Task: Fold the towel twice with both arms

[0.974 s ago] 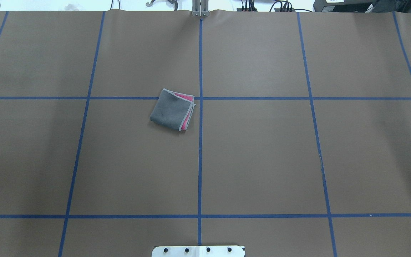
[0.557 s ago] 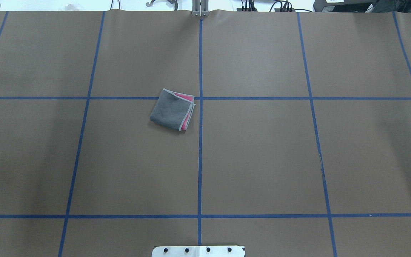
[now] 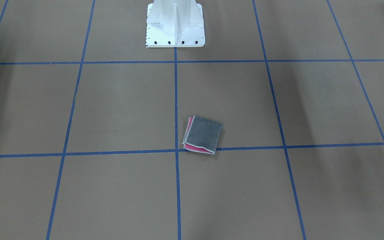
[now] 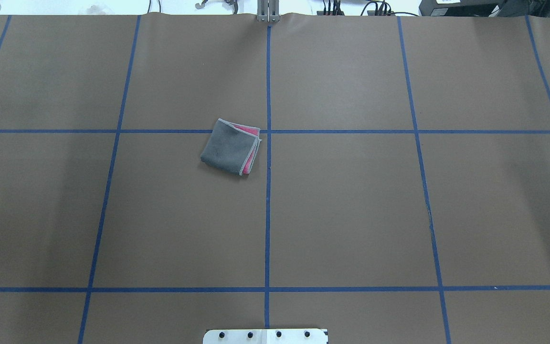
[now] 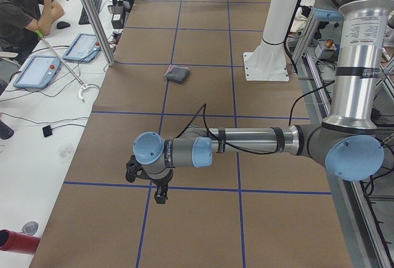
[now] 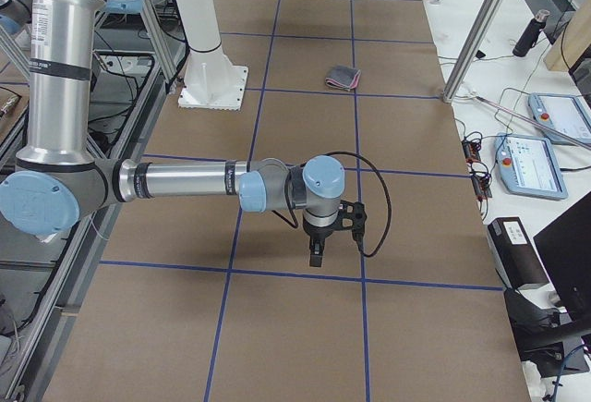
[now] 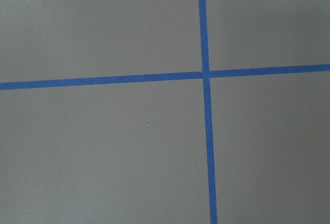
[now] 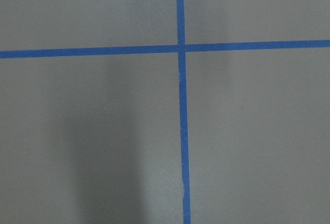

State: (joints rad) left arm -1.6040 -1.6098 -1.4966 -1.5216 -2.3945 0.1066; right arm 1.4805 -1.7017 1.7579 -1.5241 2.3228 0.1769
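Note:
The towel (image 4: 229, 148) lies folded into a small square near the table's middle, dark grey face up, with pink showing along two edges. It also shows in the front view (image 3: 205, 133), the left side view (image 5: 177, 74) and the right side view (image 6: 343, 78). My left gripper (image 5: 159, 194) hangs low over the table, far from the towel, and shows only in the left side view; it is open. My right gripper (image 6: 315, 256) does the same at the opposite end, and it is open too. Both wrist views show only brown table with blue tape lines.
The white pedestal (image 3: 175, 26) stands at the robot's edge of the table. An operator (image 5: 18, 15) sits beside the far edge with teach pendants (image 5: 37, 71) on a white bench. Metal frame posts (image 6: 480, 23) stand along that edge.

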